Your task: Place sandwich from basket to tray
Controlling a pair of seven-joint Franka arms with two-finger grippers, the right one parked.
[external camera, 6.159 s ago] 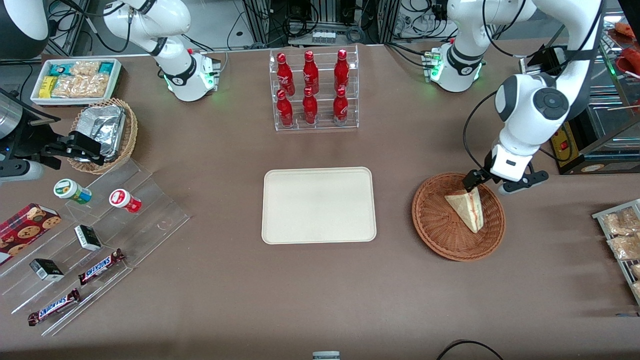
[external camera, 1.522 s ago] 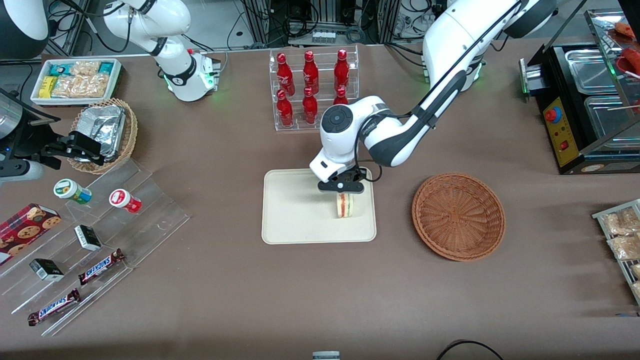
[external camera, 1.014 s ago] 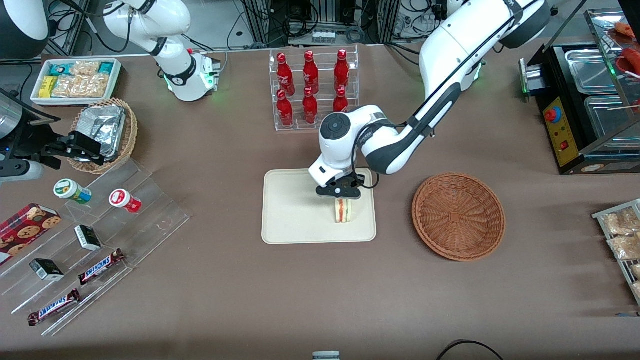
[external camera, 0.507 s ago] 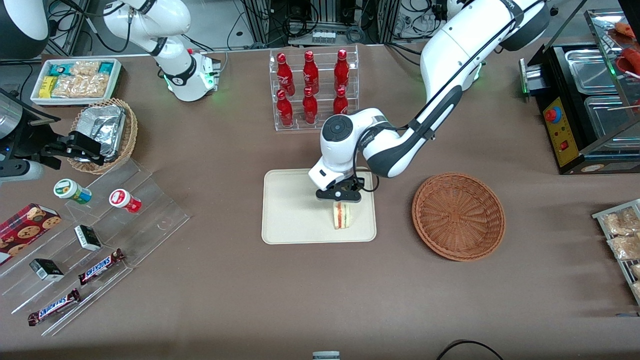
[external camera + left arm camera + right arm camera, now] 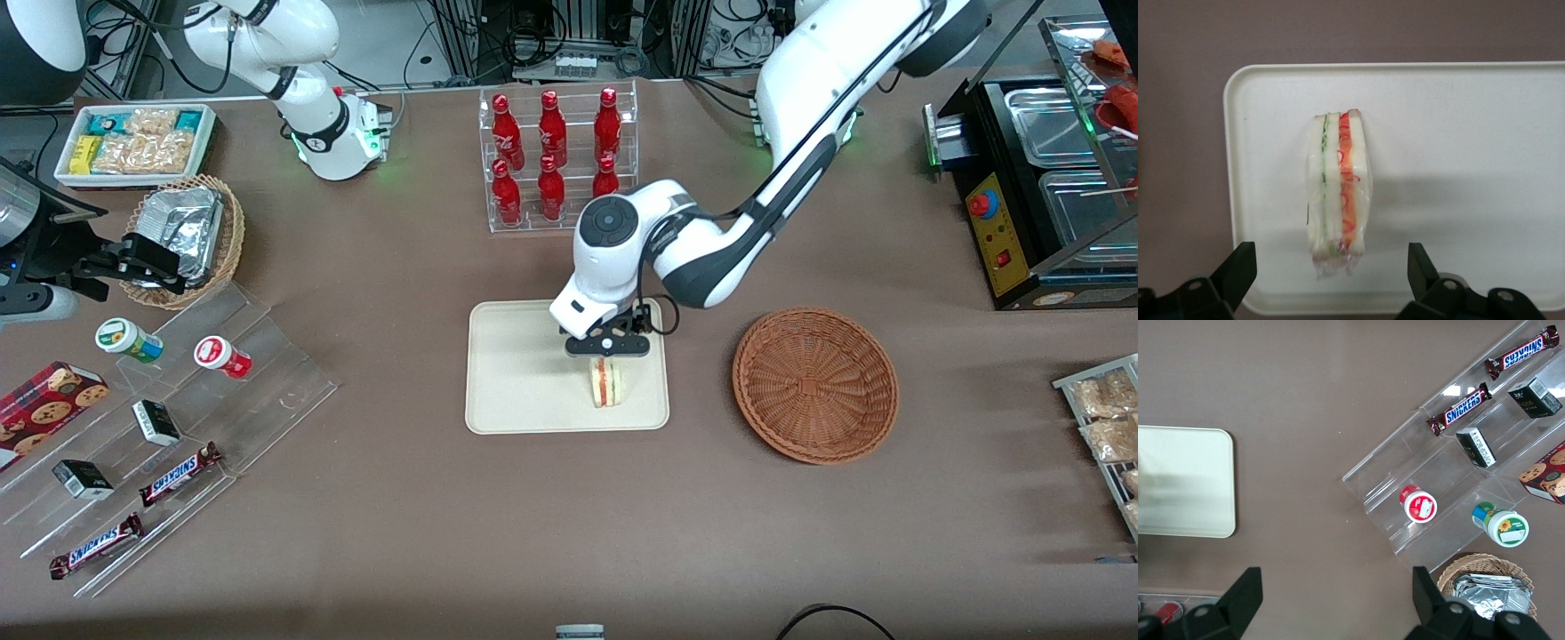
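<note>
The triangular white-bread sandwich (image 5: 606, 384) stands on its edge on the cream rectangular plastic tray (image 5: 516, 373), near the rim facing the round reddish-brown wicker basket (image 5: 815, 384). The left gripper (image 5: 608, 348) hovers above it, fingers (image 5: 1238, 267) spread wide, having let go and lifted slightly since half a second ago.

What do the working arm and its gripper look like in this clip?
The left arm has glossy white shells, dark grey joint bands, a round dark cap and a thin black cable along it. The gripper, open above the sandwich on the tray, is black with wedge-shaped fingers.
</note>
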